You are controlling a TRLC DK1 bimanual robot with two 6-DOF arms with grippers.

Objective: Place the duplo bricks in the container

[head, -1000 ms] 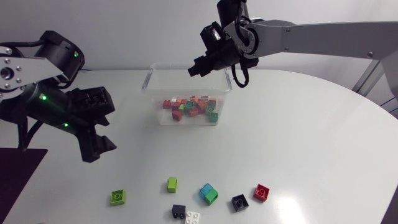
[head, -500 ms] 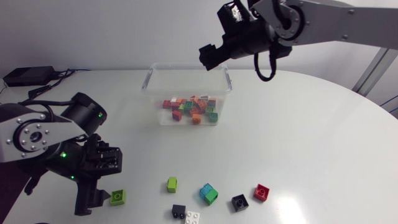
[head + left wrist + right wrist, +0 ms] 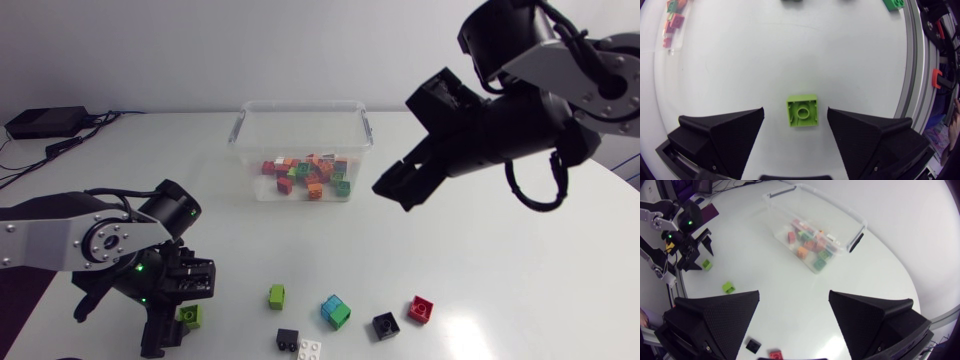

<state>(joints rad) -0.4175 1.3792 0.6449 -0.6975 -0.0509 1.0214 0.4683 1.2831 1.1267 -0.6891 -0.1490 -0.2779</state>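
A lime green duplo brick [image 3: 802,111] lies flat on the white table between the fingers of my left gripper [image 3: 796,115]. The gripper stands open, with a gap on both sides of the brick. In the head view that brick [image 3: 191,316] is at the front left under my left gripper [image 3: 178,322]. My right gripper [image 3: 394,192] hangs open and empty to the right of the clear container [image 3: 240,130], which holds several coloured bricks. From the right wrist view the container [image 3: 855,235] lies ahead of my right gripper [image 3: 794,300].
Loose bricks lie along the front: a small lime one [image 3: 276,296], a cyan-and-green pair [image 3: 335,311], a black one [image 3: 385,325], a red one [image 3: 421,309], another black one [image 3: 288,340] and a white one [image 3: 310,350].
My right gripper opened and swung from above the container out to its right. My left arm came down to the front left and set its open fingers around the lime brick.
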